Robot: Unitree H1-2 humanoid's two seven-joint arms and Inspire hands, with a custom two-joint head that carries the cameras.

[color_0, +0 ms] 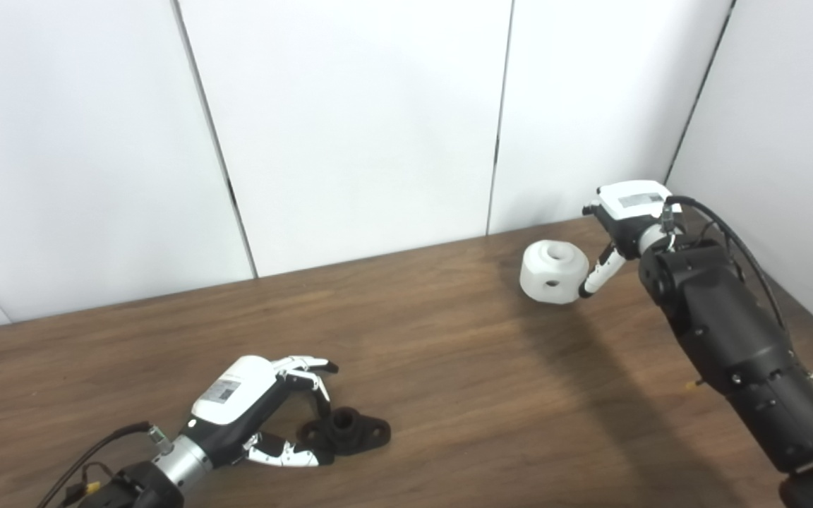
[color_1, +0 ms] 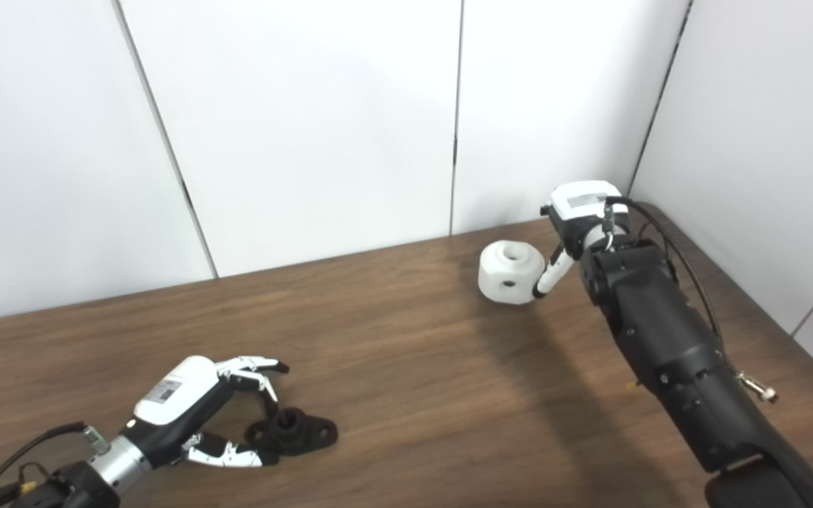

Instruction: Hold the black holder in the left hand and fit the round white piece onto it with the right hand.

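Two hands | left hand (color_0: pixel 258 409) fingers closed on black holder (color_0: pixel 346 429) | right hand (color_0: pixel 625 226) cannot tell | wood table (color_0: pixel 449 367), white walls (color_0: pixel 350 127)

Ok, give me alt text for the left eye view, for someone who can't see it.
A robot's left hand grips a black holder lying on a wooden table, near the front left. At the far right, the right hand touches a round white piece beside white wall panels.
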